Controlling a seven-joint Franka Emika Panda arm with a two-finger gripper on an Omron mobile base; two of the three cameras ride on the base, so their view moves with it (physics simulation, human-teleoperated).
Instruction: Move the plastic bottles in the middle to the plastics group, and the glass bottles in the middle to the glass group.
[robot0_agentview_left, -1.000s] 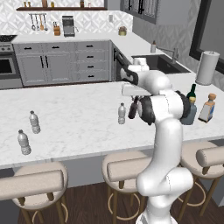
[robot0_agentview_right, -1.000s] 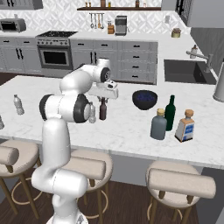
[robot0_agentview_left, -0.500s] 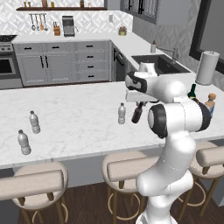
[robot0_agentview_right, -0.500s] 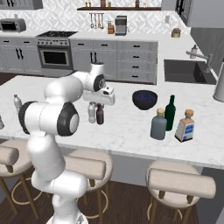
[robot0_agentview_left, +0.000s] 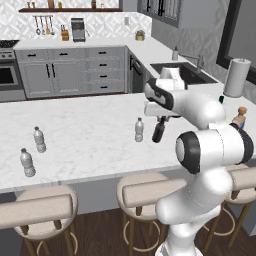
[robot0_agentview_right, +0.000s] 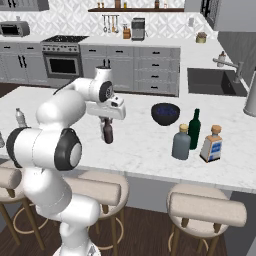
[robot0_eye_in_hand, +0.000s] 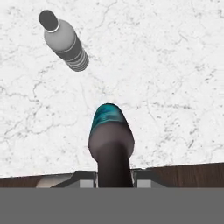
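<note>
Gripper (robot0_agentview_right: 106, 121) closed on brown bottle's (robot0_agentview_left: 158, 131) neck — lifted just above the counter (robot0_agentview_left: 90, 135).
Bottle hangs tilted beside the water bottle (robot0_agentview_left: 139, 129) — a swing could topple it, or the neck could slip.

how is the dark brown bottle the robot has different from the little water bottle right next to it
The slim dark brown bottle is opaque and dark; the clear water bottle is see-through with a dark grey cap. The brown bottle hangs tilted in the gripper, jaws shut on its neck, lifted off the counter; the water bottle stands upright on the counter, untouched. Both are small, narrow-necked bottles near the island's middle.
</note>
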